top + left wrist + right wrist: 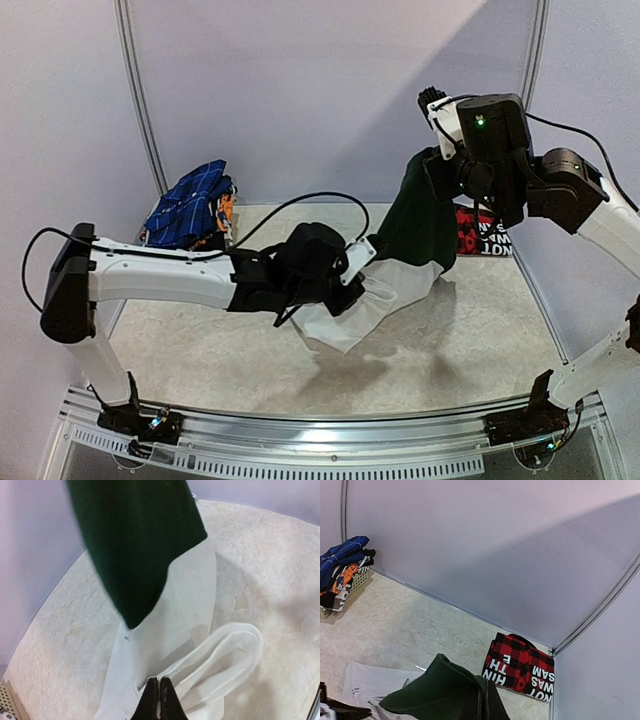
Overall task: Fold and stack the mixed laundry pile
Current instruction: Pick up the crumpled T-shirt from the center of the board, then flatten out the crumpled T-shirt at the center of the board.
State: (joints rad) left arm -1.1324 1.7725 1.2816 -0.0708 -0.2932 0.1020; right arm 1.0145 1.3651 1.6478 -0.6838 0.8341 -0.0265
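Observation:
The white T-shirt (pixel 350 315) with its dark green part (pixel 420 220) hangs loosely between both arms, with white cloth draping onto the table. My left gripper (pixel 159 682) is shut on a folded white edge of the T-shirt (pixel 190 605); from above, that gripper (pixel 358 273) is at mid table. My right gripper (pixel 487 702) is shut on the dark green cloth (pixel 435 690) and holds it high at the back right (pixel 435 162). A folded red-and-black plaid shirt (pixel 522 666) with white lettering lies in the back right corner (pixel 483 236). Blue checked cloth (pixel 190 205) tops the pile at the back left.
A small white lattice basket (pixel 357 580) under the blue cloth (pixel 340 555) holds several garments, one orange. Walls close the table at the back and on both sides. A black cable (pixel 300 205) loops over the left arm.

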